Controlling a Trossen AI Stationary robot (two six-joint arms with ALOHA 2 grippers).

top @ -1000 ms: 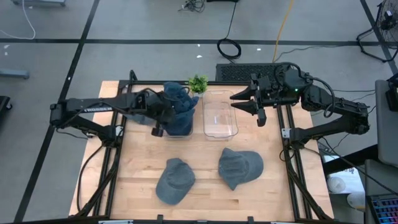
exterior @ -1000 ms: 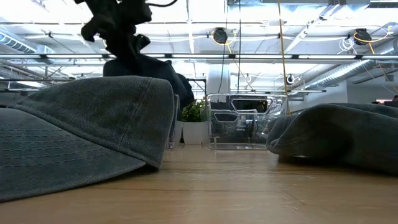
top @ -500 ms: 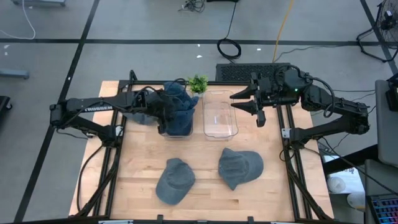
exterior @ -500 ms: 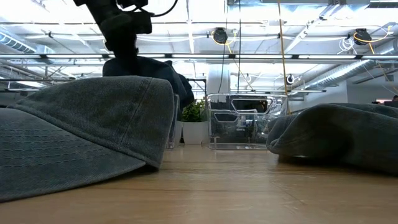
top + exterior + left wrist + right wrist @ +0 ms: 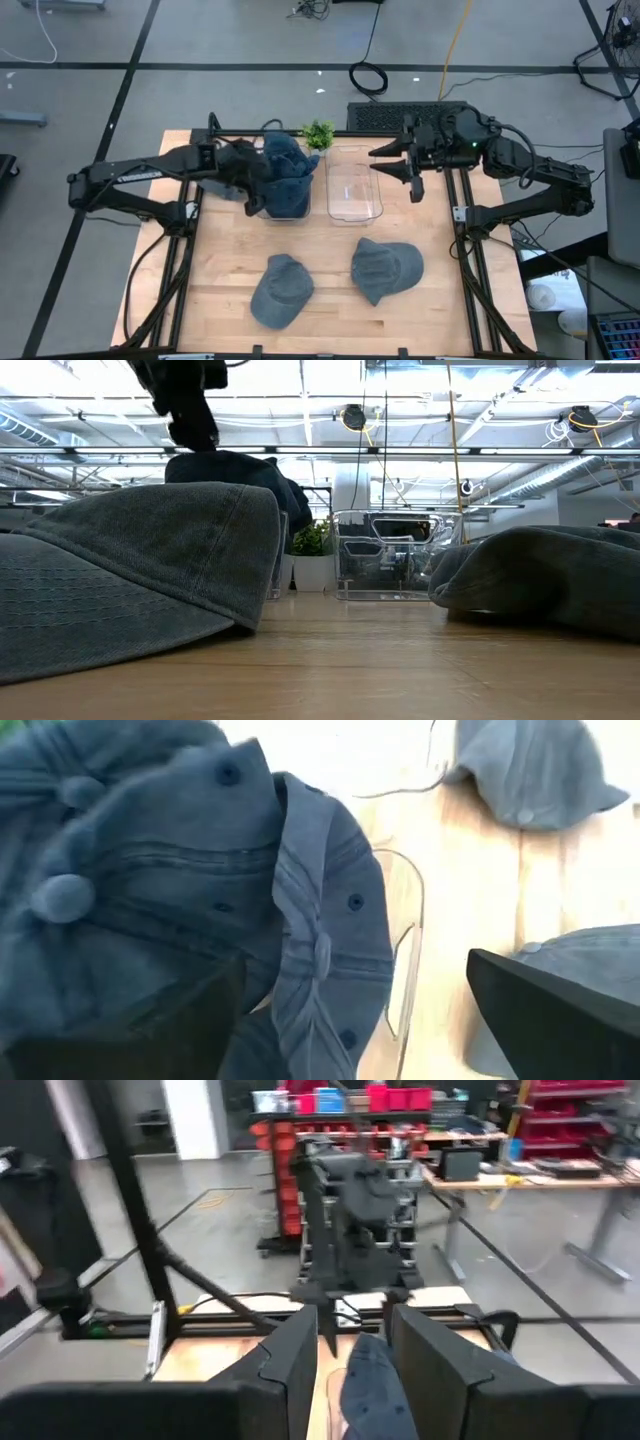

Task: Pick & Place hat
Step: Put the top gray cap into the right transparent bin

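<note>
Sitting crumpled in the bin (image 5: pixel 290 205), the grey-blue hat (image 5: pixel 285 168) is lying just under the left gripper (image 5: pixel 252 190) (fingers spread wide, empty).

Bright even overhead light; ceiling lights (image 5: pixel 352 416) glare at 12 o'clock in low view. Left wrist view blurred, washed out; near hat (image 5: pixel 130 560) soft.

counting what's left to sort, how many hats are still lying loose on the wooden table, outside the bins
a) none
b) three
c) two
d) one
b) Three grey hats lie on the wood: two near the front edge, one hat on the left and the other hat on the right, and a third left of the left bin, while the remaining hats are piled in the left bin at the back.
</note>
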